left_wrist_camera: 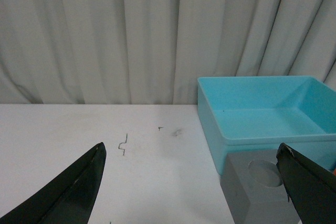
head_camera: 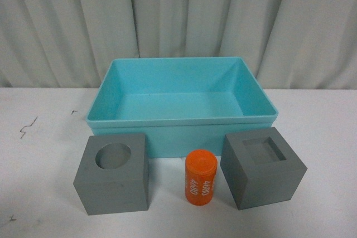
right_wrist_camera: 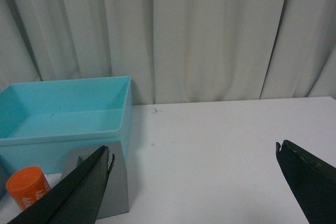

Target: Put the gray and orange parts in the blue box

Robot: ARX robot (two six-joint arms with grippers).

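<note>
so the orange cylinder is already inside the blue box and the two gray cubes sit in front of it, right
No. The orange cylinder is not inside the blue box; the front view shows it standing on the table between the round-recess cube and the square-recess cube, both gray, which do sit in front of the box.

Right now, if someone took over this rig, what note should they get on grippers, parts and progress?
Left gripper: open, empty. Right gripper: open, empty.
Blue box holds nothing. On the table in front of it: round-recess gray cube on the left, orange cylinder upright in the middle, square-recess gray cube on the right.
Done: nothing placed.
Left: all three parts into the box.
</note>
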